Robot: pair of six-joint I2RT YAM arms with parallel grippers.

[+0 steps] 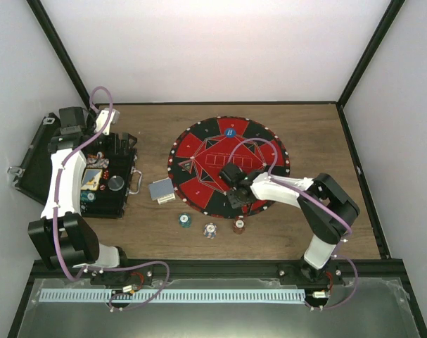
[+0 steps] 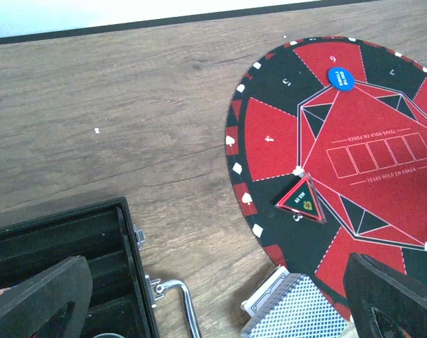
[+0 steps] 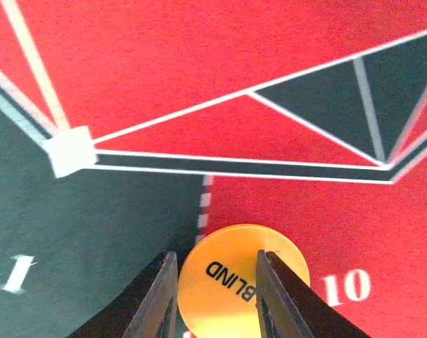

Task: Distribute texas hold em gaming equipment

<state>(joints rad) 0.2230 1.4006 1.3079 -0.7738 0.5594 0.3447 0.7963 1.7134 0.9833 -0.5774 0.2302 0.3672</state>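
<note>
My right gripper (image 3: pixel 216 257) stood part-closed astride the flat round orange "BLIND" button disc (image 3: pixel 224 292), bottom centre, lying on the round red-and-black mat (image 3: pixel 199 84). I could not confirm a grip. In my judgement the jaws needed centring across the disc's rim before lifting.

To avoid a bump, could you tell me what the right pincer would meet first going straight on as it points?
Probably the orange BLIND disc, lying on the mat ahead of the right pincer; how far off is unclear.
</note>
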